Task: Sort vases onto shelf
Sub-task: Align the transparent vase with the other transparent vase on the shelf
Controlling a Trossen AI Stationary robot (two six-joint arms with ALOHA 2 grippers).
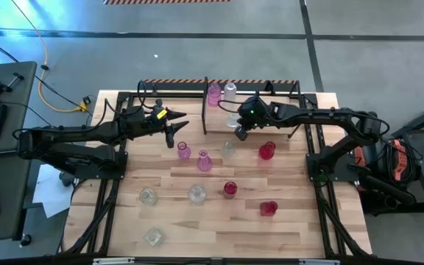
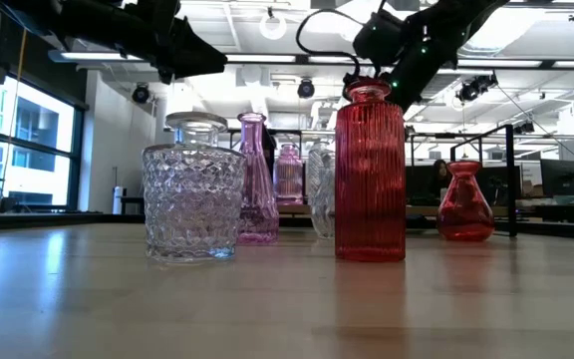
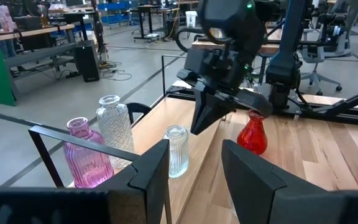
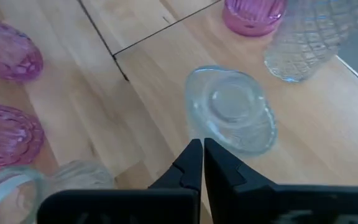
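The shelf stands at the table's far edge. On its board stand a pink vase, a clear diamond-cut vase and a clear ribbed vase. My right gripper is shut and slants down, its tips just beside the ribbed vase's rim; the left wrist view shows a small gap between them. My left gripper hangs open and empty left of the shelf, pointing at it. Several pink, clear and red vases stand on their bases on the table.
Near the shelf's front stand two pink vases, a clear one and a red one. Closer to the near edge are clear vases and red ones.
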